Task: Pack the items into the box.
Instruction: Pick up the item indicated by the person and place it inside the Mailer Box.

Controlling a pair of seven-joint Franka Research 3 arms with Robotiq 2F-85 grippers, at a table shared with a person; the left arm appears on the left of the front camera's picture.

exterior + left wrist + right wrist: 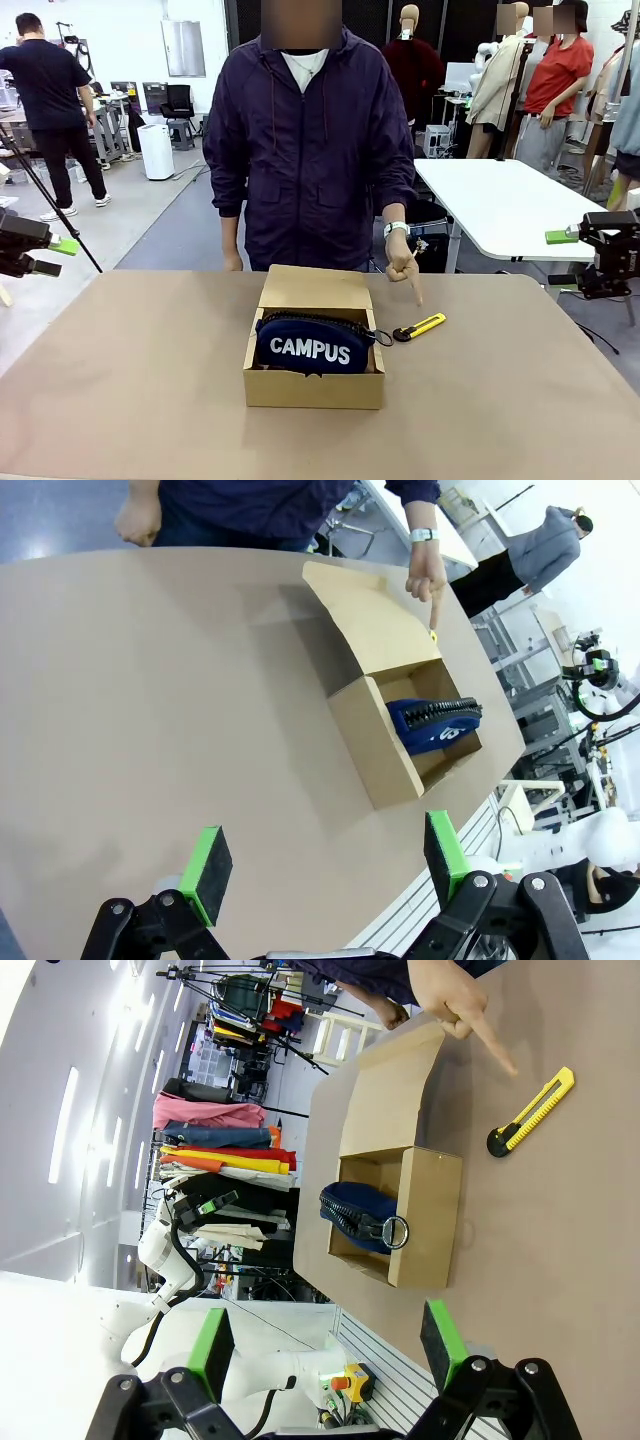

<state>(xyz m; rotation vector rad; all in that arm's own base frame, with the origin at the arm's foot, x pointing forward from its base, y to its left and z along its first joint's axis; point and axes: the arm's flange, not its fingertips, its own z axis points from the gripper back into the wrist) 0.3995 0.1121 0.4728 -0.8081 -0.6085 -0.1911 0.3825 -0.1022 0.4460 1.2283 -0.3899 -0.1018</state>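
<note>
Spread wide, the left end effector (pixel 325 865) and right end effector (pixel 325 1345) hold nothing, while the navy pouch (pixel 312 347) sits inside the open box (pixel 314 388) on the table (pixel 150 380) and a person's hand (pixel 403 265) points at the utility knife (pixel 422 326) just beside the box.

This is a robotics lab set in a large open hall. The left gripper (pixel 325 865) and right gripper (pixel 325 1345) of a two-armed robot hang over a brown work table (pixel 150 370). Around it are a bare grey floor (pixel 150 225), a white folding table (pixel 500 205), a tripod (pixel 50 203), an office chair (pixel 180 100), and a rack of coloured clothes (pixel 210 1140) under long ceiling light strips (pixel 65 1120).
</note>
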